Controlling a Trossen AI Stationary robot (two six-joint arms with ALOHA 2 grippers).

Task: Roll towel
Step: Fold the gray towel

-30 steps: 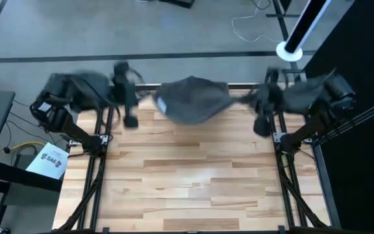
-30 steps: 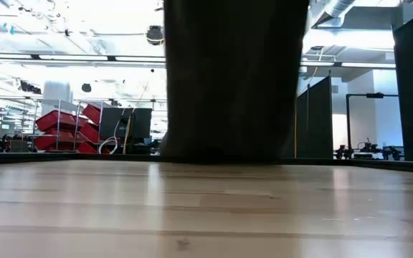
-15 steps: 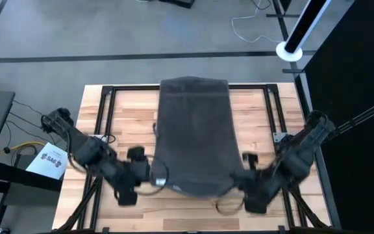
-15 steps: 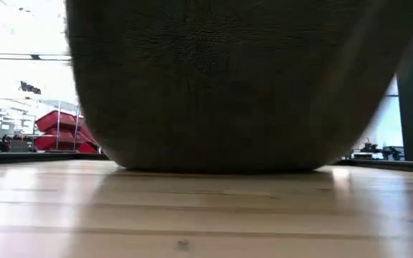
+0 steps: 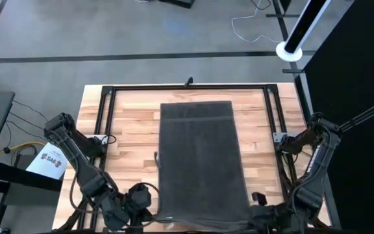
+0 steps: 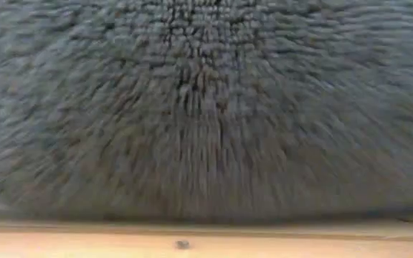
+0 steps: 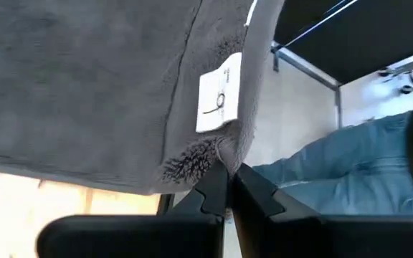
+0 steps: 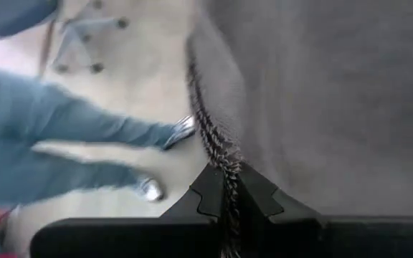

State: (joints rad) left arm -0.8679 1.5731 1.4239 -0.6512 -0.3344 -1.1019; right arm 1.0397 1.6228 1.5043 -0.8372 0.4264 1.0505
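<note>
The dark grey towel (image 5: 201,156) lies spread lengthwise down the middle of the wooden table (image 5: 128,130), its far end flat on the boards. Its near end is at the table's near edge and fills the low view (image 6: 206,107) just above the wood. My left gripper (image 5: 149,211) is shut on the towel's near left corner, beside the white label (image 7: 219,102). My right gripper (image 5: 255,209) is shut on the near right corner. My left gripper pinches the towel's near left corner (image 7: 217,156) between its two fingers, just below the white label. The cloth spreads away from the fingertips without slack. My right gripper pinches the hemmed edge at the near right corner (image 8: 219,156) between its two fingers. The cloth runs on past the fingertips.
Black frame rails (image 5: 106,123) run along the table's left, right and far sides. A white paper (image 5: 49,160) lies off the left side. A person in blue jeans (image 7: 350,165) stands by the near edge and also shows in the right wrist view (image 8: 49,136).
Both grippers have gone from the table's far edge to its near edge, staying shut on the towel's corners. The towel, bunched and hanging at the far edge then, has been drawn across the table and now lies spread out lengthwise.
</note>
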